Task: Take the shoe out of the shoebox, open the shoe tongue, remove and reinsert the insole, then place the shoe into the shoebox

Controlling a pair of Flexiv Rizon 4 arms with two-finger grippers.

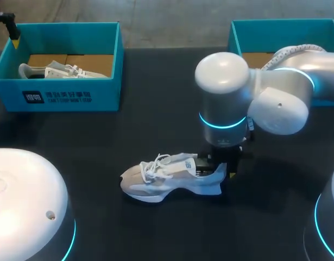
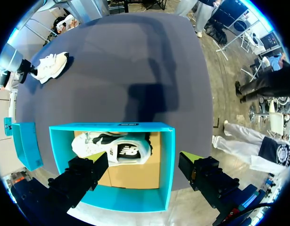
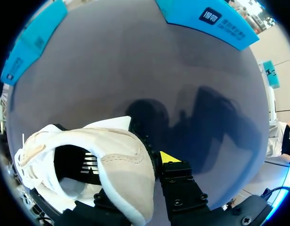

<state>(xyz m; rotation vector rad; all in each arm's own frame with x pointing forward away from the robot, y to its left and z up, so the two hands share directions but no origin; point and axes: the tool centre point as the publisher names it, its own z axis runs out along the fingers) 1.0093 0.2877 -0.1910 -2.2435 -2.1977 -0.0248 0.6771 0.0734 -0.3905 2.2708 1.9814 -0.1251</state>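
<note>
A beige and white shoe stands on its sole in the middle of the black table, toe toward my left. My right gripper stands over its heel, shut on the heel collar. In the right wrist view one yellow-tipped finger presses the outside of the heel, while the other is hidden inside the shoe. My left gripper hangs open above the left teal shoebox, which holds a second white shoe. That same box sits at the table's far left.
A second teal shoebox sits at the far right, partly behind my right arm. Dark tabletop lies bare between the boxes and the shoe.
</note>
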